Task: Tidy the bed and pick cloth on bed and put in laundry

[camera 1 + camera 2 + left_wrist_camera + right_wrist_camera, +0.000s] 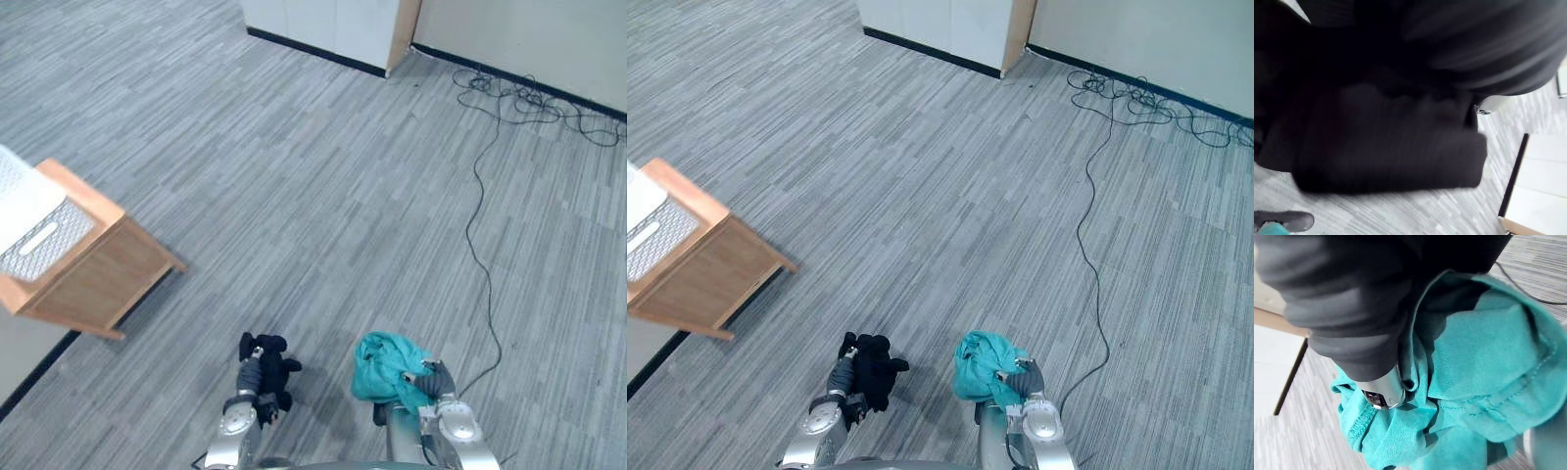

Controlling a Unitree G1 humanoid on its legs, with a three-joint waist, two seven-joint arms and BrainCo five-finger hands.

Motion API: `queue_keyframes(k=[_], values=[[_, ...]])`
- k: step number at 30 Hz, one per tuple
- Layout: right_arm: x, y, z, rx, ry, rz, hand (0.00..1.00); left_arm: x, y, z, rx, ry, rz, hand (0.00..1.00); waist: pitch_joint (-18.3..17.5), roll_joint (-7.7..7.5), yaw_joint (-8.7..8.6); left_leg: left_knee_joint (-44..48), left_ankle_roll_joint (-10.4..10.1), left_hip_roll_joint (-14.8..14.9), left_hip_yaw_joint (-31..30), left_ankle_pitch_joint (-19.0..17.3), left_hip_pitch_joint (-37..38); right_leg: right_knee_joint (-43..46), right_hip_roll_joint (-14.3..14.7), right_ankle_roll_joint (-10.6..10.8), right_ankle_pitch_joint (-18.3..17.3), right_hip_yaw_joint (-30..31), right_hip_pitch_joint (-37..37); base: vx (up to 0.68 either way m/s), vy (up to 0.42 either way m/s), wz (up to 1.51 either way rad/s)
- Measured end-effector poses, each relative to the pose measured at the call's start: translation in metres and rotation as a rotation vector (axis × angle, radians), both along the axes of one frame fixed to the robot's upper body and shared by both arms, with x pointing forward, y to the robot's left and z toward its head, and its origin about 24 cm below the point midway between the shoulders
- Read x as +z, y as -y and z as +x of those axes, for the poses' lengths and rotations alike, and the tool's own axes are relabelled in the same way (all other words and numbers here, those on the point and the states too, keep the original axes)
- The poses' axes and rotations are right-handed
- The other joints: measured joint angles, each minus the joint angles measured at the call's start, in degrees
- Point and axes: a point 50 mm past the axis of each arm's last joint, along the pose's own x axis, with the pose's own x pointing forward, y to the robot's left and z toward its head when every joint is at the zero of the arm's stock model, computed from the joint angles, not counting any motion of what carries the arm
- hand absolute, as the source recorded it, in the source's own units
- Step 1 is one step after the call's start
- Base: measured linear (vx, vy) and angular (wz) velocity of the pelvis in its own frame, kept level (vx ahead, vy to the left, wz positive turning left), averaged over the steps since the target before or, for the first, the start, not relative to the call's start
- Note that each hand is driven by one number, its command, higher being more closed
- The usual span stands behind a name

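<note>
Starting with the left eye view, the left hand (247, 376) comes in at the lower edge with a black cloth (272, 364) bunched over it. The right hand (437, 380) beside it carries a teal cloth (384, 364), and both bundles hang clear of the grey carpet (323, 196). Ahead and far to the robot's left, a white perforated basket (39, 240) sits on a wooden stand (103, 279). It looks like the laundry target, and it lies well apart from both hands with bare carpet between. The right eye view gives the same layout, with the black cloth on the left, the teal cloth on the right and the basket at the left edge. The left hand is therefore the nearer one, and the right hand would have to cross over or the body turn left. In the left wrist view the black cloth is a thick folded mass covering whatever lies past the hand's dark cover, and that hand is clenched on it. In the right wrist view a silver finger (1382, 390) is dug into the teal cloth below the dark cover, with folds gathered round it, so I read the right hand as clenched on the cloth. My judgement is that both cloths are in hand, the carry to the basket is the current step, and the coming move depends on swinging left toward the stand.
</note>
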Motion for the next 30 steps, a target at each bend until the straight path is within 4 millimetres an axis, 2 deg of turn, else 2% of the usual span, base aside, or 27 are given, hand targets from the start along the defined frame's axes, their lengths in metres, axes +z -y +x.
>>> queue_keyframes(k=[2,3,6,7,8,9,10,11,12,13,14,15,16,17,18,19,20,21,22,23,24,25,26,27,28,29,30], values=[[0.002,-0.005,0.004,0.02,0.011,0.003,1.0,0.0,-0.003,-0.003,0.025,-0.002,-0.018,1.0,0.8,-1.66,2.11,7.97,0.68,-0.8,2.61,-4.09,-4.56,-3.03,1.36,-1.99,-1.62,1.73,5.92,0.5,-0.262,-0.58],[0.005,-0.008,0.01,0.036,0.027,0.005,1.0,0.0,-0.006,-0.005,0.048,0.001,-0.028,1.0,0.75,-2.48,3.08,7.97,1.05,-2.36,4.91,-6.02,-8.18,-4.94,1.7,-2.73,-2.7,2.73,8.98,0.58,-0.255,-0.48],[0.013,-0.014,0.024,0.074,0.067,0.001,1.0,0.007,-0.011,-0.003,0.095,0.041,-0.043,1.0,0.76,-2.98,5.44,-3.74,-0.05,-7.18,8.9,-9.65,-16.86,-8.9,2.73,-3.2,-4.37,4.42,13.69,0.57,-0.138,-0.35],[0.015,-0.015,0.028,0.092,0.078,-0.007,1.0,0.01,-0.013,-0.001,0.114,0.059,-0.048,1.0,1.0,-3.23,6.4,-11.73,0.94,-8.47,13.92,-10.28,-18.84,-10.39,2.58,-2.68,-5.08,3.98,15.99,0.59,-0.026,0.04],[0.017,-0.016,0.031,0.11,0.086,-0.017,1.0,0.01,-0.015,-0.001,0.139,0.063,-0.054,1.0,0.95,-3.24,6.68,-19.99,1.26,-8.69,22.37,-10.18,-19.08,-11.97,2.43,-1.82,-6.56,2.52,18.65,0.6,-0.021,0.33],[0.018,-0.017,0.032,0.12,0.091,-0.019,1.0,0.01,-0.014,-0.001,0.145,0.064,-0.058,1.0,0.86,-3.23,6.74,-24.33,1.45,-8.93,27.88,-10.0,-18.3,-12.78,2.28,-1.11,-7.33,0.79,20.16,0.78,-0.026,0.82],[0.02,-0.013,0.033,0.132,0.097,-0.055,1.0,0.01,-0.01,0.0,0.144,0.065,-0.071,1.0,0.11,-3.1,6.93,-32.51,3.92,-9.52,41.02,-8.65,-16.6,-13.88,2.36,0.75,-8.97,-3.07,22.65,0.8,-0.002,1.08],[0.02,-0.01,0.033,0.142,0.097,-0.082,1.0,0.008,-0.01,-0.005,0.143,0.052,-0.073,1.0,-1.33,-2.59,7.04,-37.38,12.61,-10.33,52.55,-7.79,-14.63,-13.35,3.76,3.01,-10.69,-5.95,24.48,0.67,0.002,1.15],[0.02,-0.01,0.033,0.143,0.097,-0.083,1.0,0.007,-0.012,-0.008,0.156,0.045,-0.07,1.0,-2.05,-2.33,7.18,-38.82,20.3,-10.95,55.63,-9.58,-13.0,-11.76,4.36,4.16,-12.03,-7.64,25.1,0.69,0.046,1.57],[0.02,-0.012,0.033,0.151,0.095,-0.095,1.0,0.007,-0.016,-0.005,0.178,0.044,-0.071,1.0,-2.34,-4.11,6.79,-39.42,22.45,-13.5,52.15,-12.2,-12.31,-1.58,2.57,6.34,-15.73,-12.23,22.83,0.68,0.067,1.88],[0.021,-0.01,0.037,0.159,0.098,-0.113,1.0,0.007,-0.015,-0.005,0.174,0.044,-0.069,1.0,-2.44,-4.18,7.02,-39.13,22.14,-14.8,46.92,-14.45,-11.66,17.17,-0.41,8.44,-15.98,-14.45,16.73,0.82,0.09,2.04],[0.022,-0.011,0.038,0.159,0.101,-0.113,1.0,0.006,-0.013,-0.006,0.174,0.04,-0.073,1.0,-2.43,-4.23,6.76,-38.76,21.54,-15.61,44.27,-15.01,-10.83,27.0,-2.52,8.92,-14.46,-14.68,13.5,0.7,0.067,2.15],[0.022,-0.012,0.039,0.161,0.105,-0.109,1.0,0.005,-0.013,-0.01,0.171,0.028,-0.069,1.0,-2.5,-4.35,5.79,-37.89,20.24,-17.23,39.09,-16.26,-8.06,42.27,-5.31,9.33,-13.25,-13.98,9.78,0.59,0.011,2.27],[0.021,-0.012,0.037,0.159,0.1,-0.107,1.0,0.004,-0.014,-0.013,0.16,0.02,-0.059,1.0,-2.48,-4.32,5.38,-37.85,18.97,-18.43,34.69,-16.48,-5.18,48.86,-6.85,9.43,-13.24,-12.55,8.05,0.73,-0.09,2.93],[0.02,-0.011,0.033,0.152,0.095,-0.103,1.0,0.003,-0.012,-0.015,0.131,0.016,-0.052,1.0,-2.44,-4.16,4.68,-38.76,17.97,-19.54,28.49,-16.38,-1.34,50.98,-8.02,9.28,-13.33,-11.04,6.73,0.69,-0.203,2.49],[0.018,-0.009,0.029,0.147,0.088,-0.103,1.0,0.003,-0.014,-0.015,0.126,0.016,-0.046,1.0,-2.52,-3.88,4.19,-39.53,17.33,-19.76,24.83,-16.23,0.12,50.6,-8.74,8.95,-13.48,-10.51,5.67,0.66,-0.243,2.8],[0.02,-0.009,0.026,0.143,0.101,-0.097,1.0,0.004,-0.013,-0.014,0.112,0.021,-0.038,1.0,-3.59,-3.7,3.27,-40.86,15.97,-19.78,18.69,-15.41,1.41,48.32,-10.77,7.97,-13.97,-9.97,2.2,0.72,-0.375,2.89],[0.023,-0.008,0.024,0.132,0.124,-0.091,1.0,0.005,-0.014,-0.013,0.096,0.028,-0.027,1.0,-4.26,-3.51,2.07,-42.75,14.24,-19.72,12.51,-14.45,2.41,43.16,-12.5,6.66,-14.77,-8.13,-1.27,0.58,-0.356,2.82],[0.024,-0.006,0.024,0.123,0.133,-0.089,1.0,0.005,-0.015,-0.012,0.094,0.032,-0.024,1.0,-4.25,-3.49,1.67,-44.1,13.33,-19.56,9.68,-13.94,3.19,39.68,-12.83,6.5,-14.88,-6.08,-2.56,0.67,-0.489,2.5],[0.026,-0.003,0.023,0.102,0.143,-0.081,1.0,0.005,-0.016,-0.011,0.088,0.031,-0.012,1.0,-4.24,-3.43,0.88,-46.68,11.71,-18.9,4.88,-13.19,4.81,30.53,-12.86,6.95,-14.64,-1.08,-4.68,0.52,-0.497,2.08],[0.026,0.001,0.022,0.079,0.147,-0.081,1.0,0.003,-0.016,-0.013,0.067,0.016,0.004,1.0,-4.23,-3.17,0.62,-48.42,8.66,-17.49,1.35,-13.58,6.31,18.99,-12.88,9.12,-13.2,3.04,-5.4,0.5,-0.531,1.91],[0.025,0.003,0.021,0.071,0.144,-0.08,1.0,0.001,-0.016,-0.013,0.055,0.009,0.015,1.0,-4.21,-3.15,0.7,-48.95,7.31,-16.9,-0.25,-14.3,7.03,12.81,-13.18,10.36,-11.83,4.88,-5.66,0.48,-0.61,1.52],[0.024,0.003,0.019,0.06,0.136,-0.073,1.0,-0.001,-0.019,-0.016,0.047,-0.009,0.035,1.0,-4.01,-3.64,1.14,-49.53,5.04,-15.64,-2.8,-16.1,8.55,3.37,-13.87,11.89,-7.61,7.88,-6.7,0.49,-0.679,1.15],[0.022,-0.002,0.018,0.058,0.131,-0.055,1.0,-0.003,-0.025,-0.022,0.04,-0.023,0.063,1.0,-4.34,-5.66,1.2,-50.08,2.0,-14.76,-4.7,-17.94,10.34,-3.02,-14.56,12.94,-5.41,9.67,-6.94,0.48,-0.713,1.08],[0.02,-0.004,0.016,0.054,0.123,-0.046,1.0,-0.005,-0.03,-0.025,0.031,-0.037,0.083,1.0,-4.38,-6.32,0.97,-50.67,0.45,-14.54,-5.92,-18.91,11.9,-2.47,-14.69,15.83,-2.76,10.2,-7.05,0.49,-0.708,0.99],[0.016,0.001,0.009,0.048,0.095,-0.06,1.0,-0.011,-0.022,-0.031,0.03,-0.077,0.066,1.0,-5.33,-4.28,1.1,-50.71,0.17,-11.2,-9.47,-19.62,13.89,4.56,-12.21,16.16,-0.07,9.11,-7.87,0.47,-0.604,0.72],[0.015,0.005,0.007,0.047,0.084,-0.071,1.0,-0.012,-0.015,-0.033,0.03,-0.082,0.046,1.0,-6.04,-2.8,1.07,-48.82,0.12,-10.22,-10.77,-19.31,13.66,6.71,-10.74,14.71,-0.99,8.51,-8.07,0.55,-0.653,0.6]])
